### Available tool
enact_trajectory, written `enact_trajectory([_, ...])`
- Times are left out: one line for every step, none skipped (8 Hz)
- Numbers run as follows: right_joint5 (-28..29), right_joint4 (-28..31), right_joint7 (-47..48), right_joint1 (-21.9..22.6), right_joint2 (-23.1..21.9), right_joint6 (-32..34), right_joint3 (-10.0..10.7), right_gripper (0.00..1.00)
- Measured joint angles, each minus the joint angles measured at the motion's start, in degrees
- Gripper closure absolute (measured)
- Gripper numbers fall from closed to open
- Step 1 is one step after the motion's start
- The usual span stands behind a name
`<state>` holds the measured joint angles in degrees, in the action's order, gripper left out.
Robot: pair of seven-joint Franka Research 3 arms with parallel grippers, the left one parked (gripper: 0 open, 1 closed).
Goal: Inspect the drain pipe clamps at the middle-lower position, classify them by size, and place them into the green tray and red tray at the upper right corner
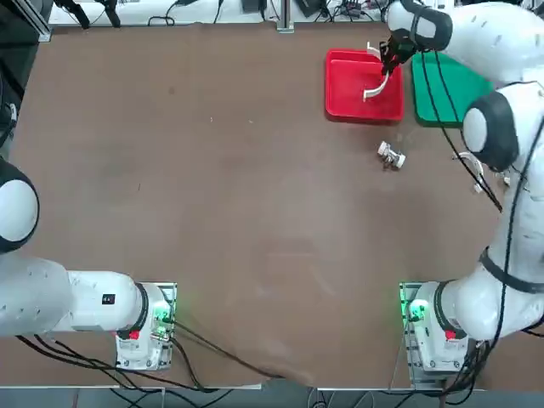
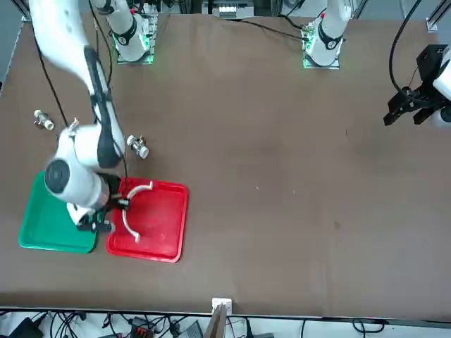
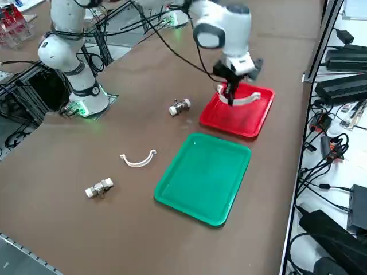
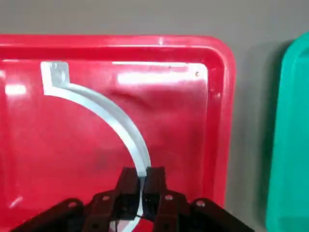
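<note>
The right gripper (image 4: 141, 186) hangs over the red tray (image 4: 29, 159), fingers pinching a white clamp (image 4: 111, 118); the green tray (image 3: 200, 177), at its 3 o'clock, holds nothing.

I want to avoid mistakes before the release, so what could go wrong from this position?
1. The right tool pinches the clamp only at its thin band, over the red tray. It may swing or slip before it is set down.
2. The grip is near the tray edge beside the green tray, so a released clamp may land on the rim.
3. The other clamp lies close to a small metal fitting, which may be knocked or picked instead.
</note>
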<state>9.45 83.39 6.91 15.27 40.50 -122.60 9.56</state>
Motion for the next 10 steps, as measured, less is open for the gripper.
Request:
enact_trajectory([0.2,-1.7,0.0,-0.2,2.4,0.0,0.0,0.93])
enact_trajectory([0.3,-2.4,0.0,-0.2,3.9,0.0,0.0,0.92])
enact_trajectory([0.3,-2.7,0.0,-0.2,4.6,0.0,0.0,0.76])
enact_trajectory([0.3,-3.0,0.0,-0.3,4.8,0.0,0.0,0.59])
enact_trajectory([0.3,-3.5,0.0,-0.3,4.7,0.1,0.0,0.42])
enact_trajectory([0.2,-4.1,-0.3,-0.4,4.0,1.8,0.1,0.24])
enact_trajectory([-0.1,-4.2,-2.1,-0.7,2.2,6.1,0.8,0.03])
enact_trajectory([-1.9,-3.8,-5.7,-1.2,-0.3,10.9,2.7,0.00])
enact_trajectory([-4.7,-1.8,-9.8,-1.8,-3.5,13.5,5.0,0.00])
enact_trajectory([-7.2,2.0,-13.6,-3.0,-6.9,14.0,6.3,0.00])
